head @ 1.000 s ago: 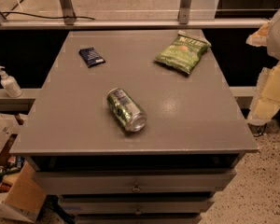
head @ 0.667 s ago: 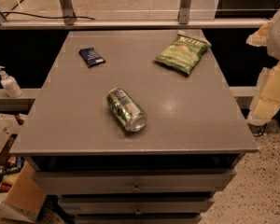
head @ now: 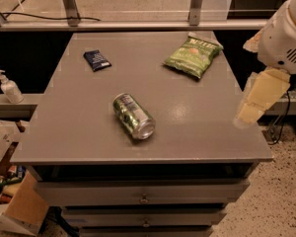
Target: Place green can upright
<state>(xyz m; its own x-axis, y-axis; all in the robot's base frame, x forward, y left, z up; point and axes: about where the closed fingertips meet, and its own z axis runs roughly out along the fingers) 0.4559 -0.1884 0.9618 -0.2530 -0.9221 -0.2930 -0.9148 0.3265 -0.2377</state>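
Note:
The green can (head: 133, 116) lies on its side near the middle of the grey table (head: 197, 137), its silver end facing the front right. It is shiny green with light markings. My gripper (head: 246, 115) hangs at the right side of the view, over the table's right edge, well to the right of the can and apart from it. Its cream fingers (head: 264, 93) point down below the white arm housing (head: 286, 38). It holds nothing that I can see.
A flat green chip bag (head: 193, 57) lies at the back right of the table. A small dark blue packet (head: 96, 60) lies at the back left. Drawers sit below the table front. A pump bottle (head: 9, 87) stands on a ledge at the left, and a cardboard box (head: 19, 206) on the floor.
My arm and gripper have moved a little to the left, in over the table's right edge. The can, bag and packet have not moved.

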